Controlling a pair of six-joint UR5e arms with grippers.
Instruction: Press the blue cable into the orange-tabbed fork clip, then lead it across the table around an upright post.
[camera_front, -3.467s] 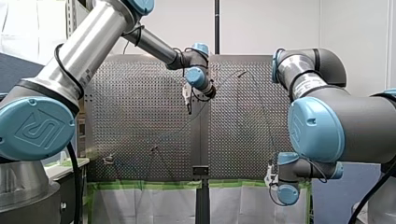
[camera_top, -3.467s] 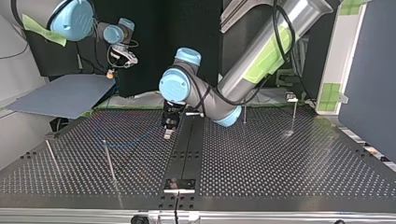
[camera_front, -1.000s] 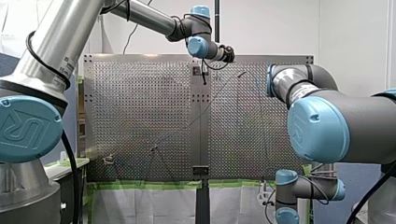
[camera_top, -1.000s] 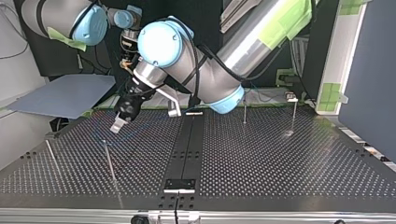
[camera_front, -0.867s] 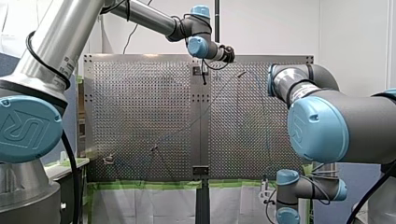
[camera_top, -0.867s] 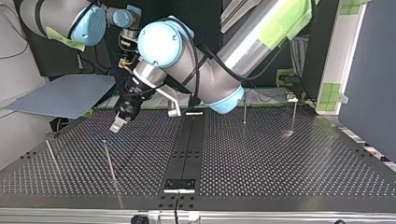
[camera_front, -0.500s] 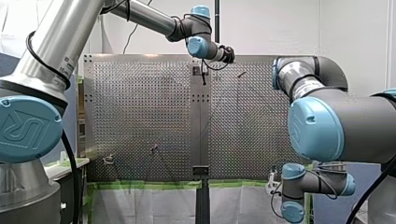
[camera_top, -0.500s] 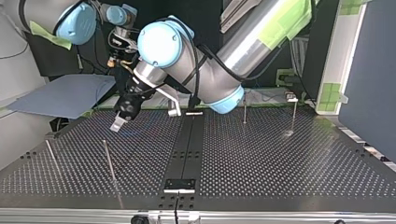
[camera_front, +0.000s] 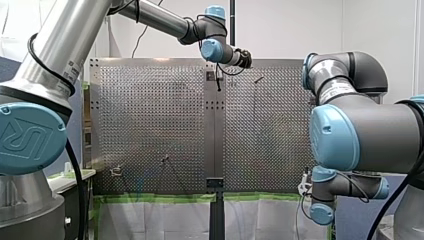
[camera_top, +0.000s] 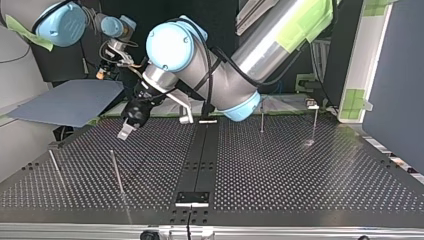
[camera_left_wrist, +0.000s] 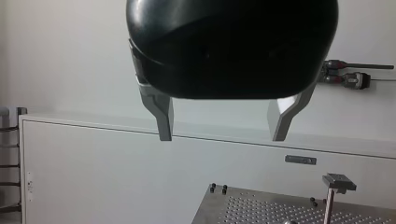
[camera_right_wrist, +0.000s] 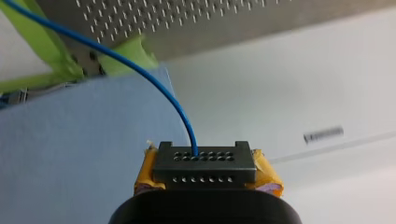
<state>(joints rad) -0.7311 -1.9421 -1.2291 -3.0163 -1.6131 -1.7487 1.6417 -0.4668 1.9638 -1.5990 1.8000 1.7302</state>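
Note:
My right gripper (camera_right_wrist: 205, 164) is shut on the blue cable (camera_right_wrist: 140, 70), its yellow pads (camera_right_wrist: 145, 170) clamping a black perforated block that the cable comes out of. From there the cable arcs back toward the table's green-taped edge (camera_right_wrist: 126, 56). In the top view my right gripper (camera_top: 103, 73) hangs off the table at the far left. My left gripper (camera_left_wrist: 222, 138) is open and empty, and it hovers over the table's far side (camera_top: 127, 129). Thin upright posts (camera_top: 116, 172) stand on the table. I cannot make out an orange-tabbed clip.
A grey-blue board (camera_top: 65, 102) lies beyond the table under my right gripper. More posts stand at the top view's left (camera_top: 54, 165) and back right (camera_top: 261, 121), (camera_top: 314, 122). A black rail (camera_top: 200, 155) runs down the table's middle. A post with a flat head (camera_left_wrist: 337, 183) shows below my left gripper.
My right gripper has carried the cable further off the table, toward the top view's left. The cable no longer shows lying on the table. My left arm has risen and moved sideways.

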